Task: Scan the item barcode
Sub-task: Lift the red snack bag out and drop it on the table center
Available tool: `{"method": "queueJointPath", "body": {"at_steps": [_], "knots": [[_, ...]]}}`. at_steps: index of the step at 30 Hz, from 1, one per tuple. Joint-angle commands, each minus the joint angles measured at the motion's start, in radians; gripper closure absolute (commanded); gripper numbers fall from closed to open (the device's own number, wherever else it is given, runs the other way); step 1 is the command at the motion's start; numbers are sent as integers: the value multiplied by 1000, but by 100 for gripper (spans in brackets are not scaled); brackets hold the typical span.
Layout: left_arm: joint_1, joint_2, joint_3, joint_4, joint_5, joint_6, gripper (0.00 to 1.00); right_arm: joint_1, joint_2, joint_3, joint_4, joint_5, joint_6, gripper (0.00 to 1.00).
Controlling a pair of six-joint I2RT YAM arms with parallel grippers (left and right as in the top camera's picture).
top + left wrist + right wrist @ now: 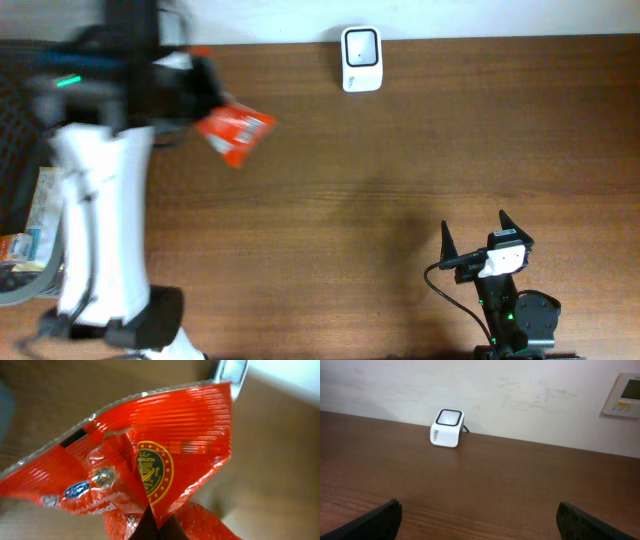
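Up at the far-left corner of the table [400,180], the red snack packet [235,133] is held off the wood by the left gripper [208,105]. Its fingers are clamped together on a crumpled bit of the foil, seen best in the left wrist view, where the pack is pinched right at the bottom of frame. So the grab can be counted as done imo, and the step in hand is judged to be the carry to the scanner [361,58].

The relation that matters: the scanner is sat at the far edge, off to the right of the packet and a touch further back, well apart, w/ nothing in between. Its window is tilted up toward the robot's side, so the pack prob needs to be swung rightward and the barcode side turned down to that glass. The packet is stuck out slantwise from the fingers toward the right, i.e. the scanner side. No barcode can be made out on the printed face shown to the wrist cam, so which side carries it can't be told.

The right gripper [474,235] is parked near-right w/ fingers spread wide, nothing held. It's farther from the pack, so the left arm is obv the one to be used.
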Motion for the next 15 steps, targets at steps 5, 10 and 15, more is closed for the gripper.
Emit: {"method": "queueJointPath", "body": {"at_steps": [5,10,15], "knots": [[-314,367,-259,134,-68,17,100,4,-7,-9,-2,-5,11,1],[-373,503,-259,131,-68,17,75,4,-7,-9,-2,-5,11,1],[-346,504,-166,54,-68,58,22,4,-7,-9,-2,-5,11,2]]}}
